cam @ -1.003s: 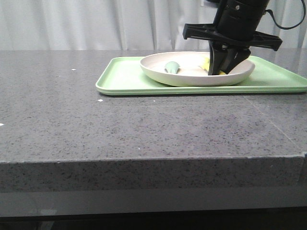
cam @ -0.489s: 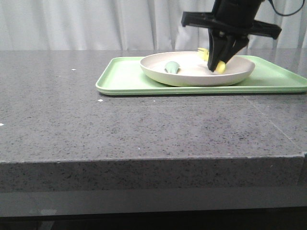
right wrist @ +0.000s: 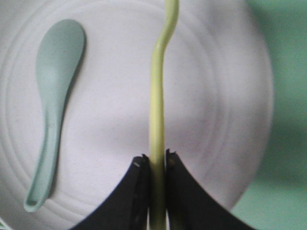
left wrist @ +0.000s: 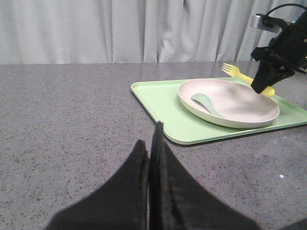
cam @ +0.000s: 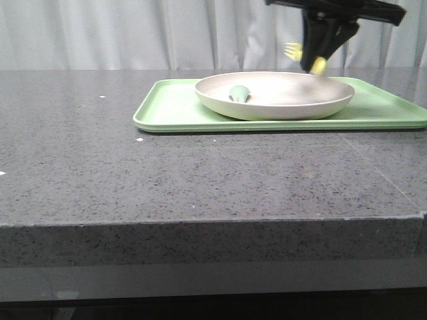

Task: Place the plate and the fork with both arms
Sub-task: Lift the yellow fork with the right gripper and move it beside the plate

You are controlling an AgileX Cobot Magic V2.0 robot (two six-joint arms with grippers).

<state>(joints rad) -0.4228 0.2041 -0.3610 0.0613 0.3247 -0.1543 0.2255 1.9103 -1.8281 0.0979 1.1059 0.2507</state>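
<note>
Nearest the camera, the grey speckled table [cam: 167, 180] runs wide and bare across the foreground of the front view. Low over it, in the left wrist view, the left gripper [left wrist: 149, 143] hangs with its two dark fingers pressed together and nothing between them, well short of the tray. Farther back, toward the right of the table, lies the flat light-green tray [cam: 170, 107], and on it sits the plate [cam: 280, 107], a wide cream-white dish with a raised rim. A small teal-green spoon [cam: 239, 93] rests inside the plate on its left part; the right wrist view shows it lying flat on the plate's floor [right wrist: 53, 110]. Above the plate's right side, clear of the rim, the right gripper [cam: 319, 61] holds the fork [cam: 293, 51] in the air. Its fingers are clamped on the pale-yellow handle, as the right wrist view shows [right wrist: 157, 143], with the shaft running out over the plate [right wrist: 230, 96] below. In the left wrist view the fork's tines [left wrist: 229, 70] point away from the gripper [left wrist: 264, 86], toward the left. Behind the table hangs a pale curtain [cam: 133, 33].
</note>
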